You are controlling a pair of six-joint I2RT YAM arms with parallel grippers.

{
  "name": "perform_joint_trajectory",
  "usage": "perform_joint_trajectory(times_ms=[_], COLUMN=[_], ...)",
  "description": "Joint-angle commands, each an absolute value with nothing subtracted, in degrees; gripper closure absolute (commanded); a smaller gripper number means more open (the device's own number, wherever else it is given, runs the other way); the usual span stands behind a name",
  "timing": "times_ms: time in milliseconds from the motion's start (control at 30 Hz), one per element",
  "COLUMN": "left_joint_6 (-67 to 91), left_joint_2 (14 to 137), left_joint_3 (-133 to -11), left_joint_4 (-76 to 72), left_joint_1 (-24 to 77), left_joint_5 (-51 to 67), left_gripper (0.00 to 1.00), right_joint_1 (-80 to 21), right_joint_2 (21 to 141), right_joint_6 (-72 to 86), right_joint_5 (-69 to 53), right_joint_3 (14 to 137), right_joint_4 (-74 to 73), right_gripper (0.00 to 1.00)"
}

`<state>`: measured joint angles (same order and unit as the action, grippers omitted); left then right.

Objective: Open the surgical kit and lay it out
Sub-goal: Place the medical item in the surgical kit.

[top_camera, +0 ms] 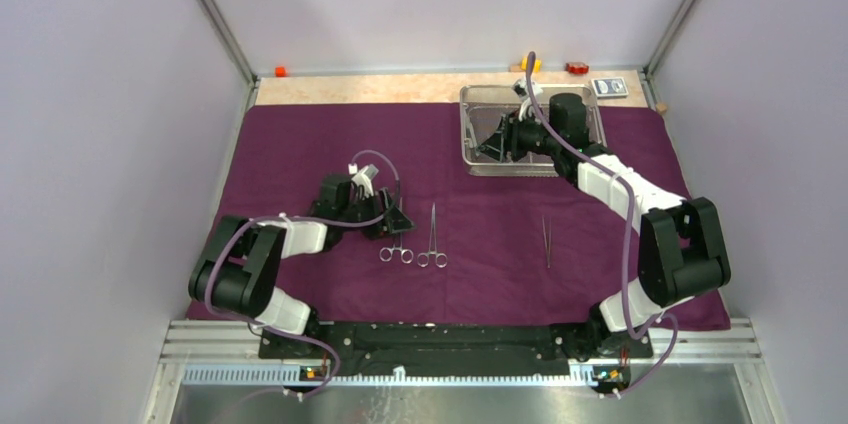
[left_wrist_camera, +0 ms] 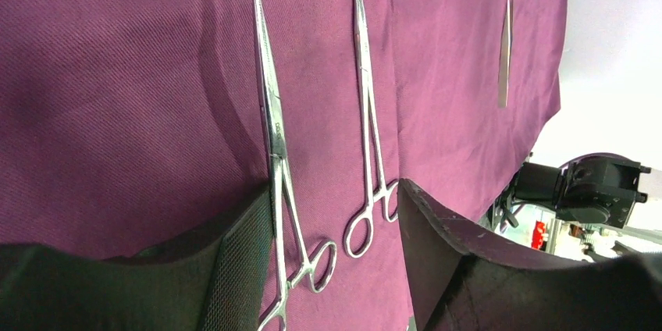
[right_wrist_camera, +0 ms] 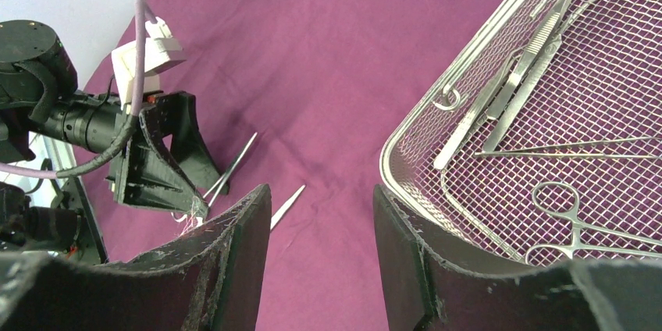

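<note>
We see the purple cloth (top_camera: 300, 144) spread flat over the table, with the wire-mesh tray (top_camera: 466, 129) sitting on its far right part. Three instruments lie on the cloth in a row, tips pointing away from the arm bases: a left clamp (left_wrist_camera: 269, 112), a second clamp (left_wrist_camera: 367, 97) just beside it, and the tweezers (top_camera: 546, 241) well apart to the right.

The left gripper (left_wrist_camera: 334, 190) hangs low over the middle of the left clamp, its jaws spread. The left clamp's shank runs along the inner edge of one of its fingers (left_wrist_camera: 242, 253); we cannot tell whether it touches. The clamp lies flat on the cloth and is not pinched. The second clamp's rings lie in the gap, close to the other finger.

The right gripper (right_wrist_camera: 320, 190) hovers at the tray's near left corner, its jaws also spread, with only cloth and a clamp's tip in view between them. The tray's rim stands just to the right of its right finger. Inside the tray we see more steel pieces: flat forceps (right_wrist_camera: 507, 97) leaning toward the left wall and a ring-handled instrument (right_wrist_camera: 578, 229) near the front, none of them in the jaws.
</note>
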<state>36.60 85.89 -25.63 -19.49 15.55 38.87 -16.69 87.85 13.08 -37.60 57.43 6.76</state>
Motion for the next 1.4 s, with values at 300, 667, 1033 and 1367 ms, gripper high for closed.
perform_joint_trajectory(times_ms=[300, 667, 1033, 1367], left_joint_6=[33.82, 32.65, 32.14, 28.44], left_joint_2=[84.51, 83.18, 81.84, 78.16], left_joint_3=[-27.28, -28.89, -29.12, -31.56], left_joint_4=[-16.28, -13.56, -13.14, -9.22], left_joint_1=[15.73, 15.73, 15.69, 13.87], left_joint_5=[36.04, 36.78, 36.87, 35.28], left_gripper=[0.35, 0.3, 0.25, 0.2], right_joint_1=[-16.1, -15.97, -15.76, -15.32], right_joint_2=[88.76, 89.07, 89.2, 89.21], right_joint_6=[12.34, 12.09, 11.81, 8.93], right_joint_5=[-38.4, -38.27, -37.86, -28.87], right_joint_3=[59.47, 59.48, 59.74, 63.89], right_joint_4=[8.17, 8.17, 7.76, 1.29], right_gripper=[0.5, 0.5, 0.5, 0.52])
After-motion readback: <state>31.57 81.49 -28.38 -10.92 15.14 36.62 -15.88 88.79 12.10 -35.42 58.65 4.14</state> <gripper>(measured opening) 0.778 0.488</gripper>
